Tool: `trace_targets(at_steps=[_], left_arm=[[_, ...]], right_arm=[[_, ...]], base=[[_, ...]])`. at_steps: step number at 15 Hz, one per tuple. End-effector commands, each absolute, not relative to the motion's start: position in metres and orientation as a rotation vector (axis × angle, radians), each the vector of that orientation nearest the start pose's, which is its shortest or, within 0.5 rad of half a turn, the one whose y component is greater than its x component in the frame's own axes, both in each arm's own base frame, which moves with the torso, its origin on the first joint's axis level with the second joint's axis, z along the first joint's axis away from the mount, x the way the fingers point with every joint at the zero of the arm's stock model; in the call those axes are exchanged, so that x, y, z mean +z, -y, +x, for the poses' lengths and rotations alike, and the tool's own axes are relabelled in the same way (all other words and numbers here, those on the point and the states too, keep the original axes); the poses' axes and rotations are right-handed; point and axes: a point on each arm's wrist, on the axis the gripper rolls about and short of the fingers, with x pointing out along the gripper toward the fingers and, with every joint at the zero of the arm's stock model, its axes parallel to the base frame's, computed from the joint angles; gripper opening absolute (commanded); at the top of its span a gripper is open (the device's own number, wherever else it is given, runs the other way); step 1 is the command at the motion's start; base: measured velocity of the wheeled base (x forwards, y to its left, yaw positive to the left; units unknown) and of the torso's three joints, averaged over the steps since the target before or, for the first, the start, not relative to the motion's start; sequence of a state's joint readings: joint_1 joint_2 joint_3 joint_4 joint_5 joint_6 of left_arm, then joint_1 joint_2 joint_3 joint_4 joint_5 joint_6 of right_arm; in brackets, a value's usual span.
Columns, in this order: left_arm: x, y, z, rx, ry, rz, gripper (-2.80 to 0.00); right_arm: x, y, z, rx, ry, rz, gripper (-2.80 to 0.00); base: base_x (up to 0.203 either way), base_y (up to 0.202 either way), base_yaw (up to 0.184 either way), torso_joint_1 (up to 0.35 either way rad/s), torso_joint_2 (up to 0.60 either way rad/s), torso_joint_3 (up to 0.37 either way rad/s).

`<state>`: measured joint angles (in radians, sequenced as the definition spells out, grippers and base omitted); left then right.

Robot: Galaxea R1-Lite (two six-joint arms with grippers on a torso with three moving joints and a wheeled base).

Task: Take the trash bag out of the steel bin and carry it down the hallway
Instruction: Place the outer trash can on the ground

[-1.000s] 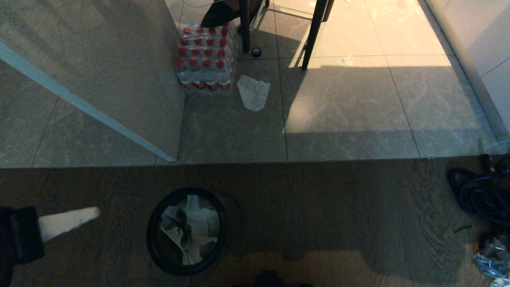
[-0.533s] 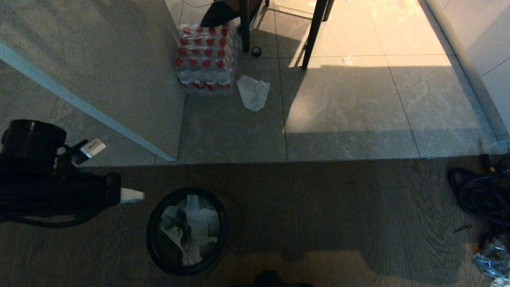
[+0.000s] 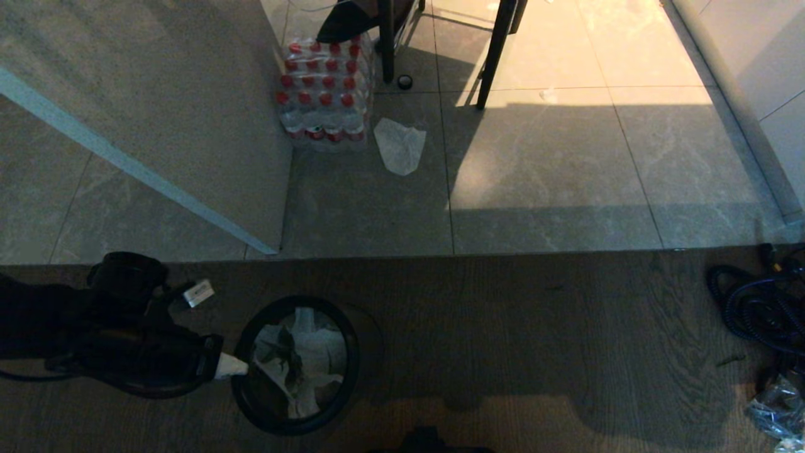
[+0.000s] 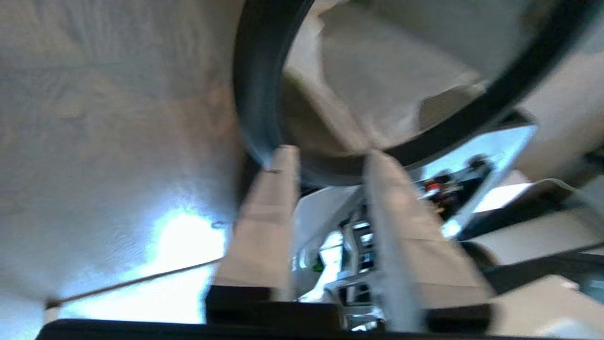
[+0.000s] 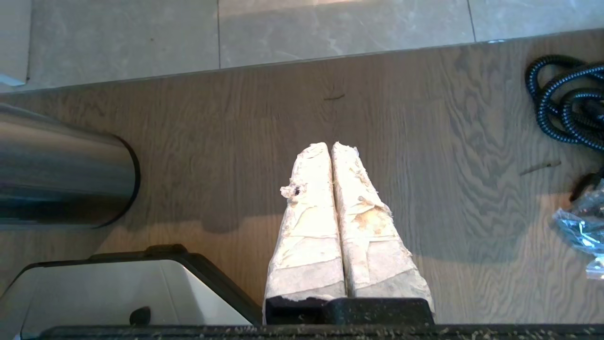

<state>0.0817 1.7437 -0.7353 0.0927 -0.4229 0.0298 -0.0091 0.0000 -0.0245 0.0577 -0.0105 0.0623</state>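
The steel bin (image 3: 242, 393) stands on the wood floor at the lower left, and its shiny side shows in the right wrist view (image 5: 56, 174). Inside it lies the crumpled white trash bag (image 3: 308, 362), also seen in the left wrist view (image 4: 377, 71). My left gripper (image 3: 229, 366) is at the bin's left rim, pointing at it. In the left wrist view the left gripper (image 4: 330, 156) is open, its fingertips just short of the dark rim (image 4: 255, 94), with nothing between them. My right gripper (image 5: 332, 146) is shut and empty, over the wood floor to the right of the bin.
On the tiles beyond lie a pack of red-capped bottles (image 3: 324, 94), a flat white wrapper scrap (image 3: 399, 146) and dark furniture legs (image 3: 497, 53). A coiled black hose (image 3: 755, 308) and crinkled plastic (image 3: 777, 409) sit at the right. A wall panel (image 3: 157, 126) stands at the left.
My left arm has swung in from the left edge of the head view and come down, bringing its gripper to the bin's left rim. The bin and bag have not moved.
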Motion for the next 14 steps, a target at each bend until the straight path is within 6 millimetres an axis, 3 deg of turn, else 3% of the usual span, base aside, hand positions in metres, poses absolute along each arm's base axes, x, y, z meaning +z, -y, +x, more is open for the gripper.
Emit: trace_targets(at_steps=[1, 8, 12, 14], left_arm=[[0.091, -0.010, 0.252, -0.322, -1.029, -0.230, 0.00], [0.097, -0.013, 0.253, -0.205, -0.945, -0.142, 0.00], [0.066, -0.010, 0.256, -0.192, -1.021, -0.124, 0.00], [0.040, -0.006, 0.263, -0.191, -1.021, -0.108, 0.00]], right_arm=[[0.076, 0.000, -0.025, -0.021, -0.032, 0.063, -2.80], [0.076, 0.000, -0.025, -0.021, -0.032, 0.063, -2.80], [0.076, 0.000, -0.025, -0.021, -0.032, 0.063, -2.80], [0.076, 0.000, -0.025, -0.021, -0.032, 0.063, -2.80]], base=[[0.000, 0.000, 0.000, 0.000, 0.00, 0.000], [0.000, 0.000, 0.000, 0.000, 0.00, 0.000], [0.000, 0.000, 0.000, 0.000, 0.00, 0.000], [0.000, 0.000, 0.000, 0.000, 0.00, 0.000]])
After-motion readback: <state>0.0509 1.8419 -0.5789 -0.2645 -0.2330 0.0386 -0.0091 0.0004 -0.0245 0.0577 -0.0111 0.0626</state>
